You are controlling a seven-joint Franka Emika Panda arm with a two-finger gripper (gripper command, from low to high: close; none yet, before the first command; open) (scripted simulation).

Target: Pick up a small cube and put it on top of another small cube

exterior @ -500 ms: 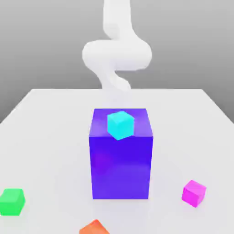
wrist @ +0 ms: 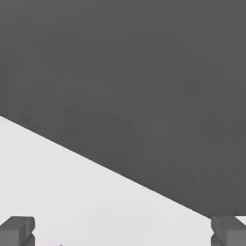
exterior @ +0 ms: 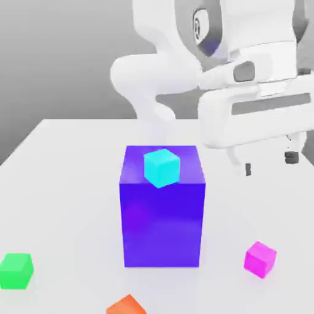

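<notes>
Nearest in the exterior view, an orange cube (exterior: 127, 305) sits at the front edge of the white counter (exterior: 67, 184), with a green cube (exterior: 16, 270) toward that view's left and the small cube (exterior: 260, 259), bright magenta, toward its right, resting on the counter untouched and well apart from the others. Behind them stands the big blue-violet block (exterior: 162, 211) with a cyan cube (exterior: 162, 167) on its top face. Higher up, the hand (exterior: 270, 163) hangs above the small cube, its dark fingertips spread wide with nothing between them. The hand view shows those two pads (wrist: 18, 229) far apart over bare counter with a dark backdrop beyond, and a faint pink speck at its edge that may be the small cube; it confirms the empty, open grip, while the exterior view alone gives the layout of cubes. The risk I see is a descent slightly off-centre, so a finger lands on the cube or nudges it aside; swinging toward the cyan cube could also clip the tall block.
</notes>
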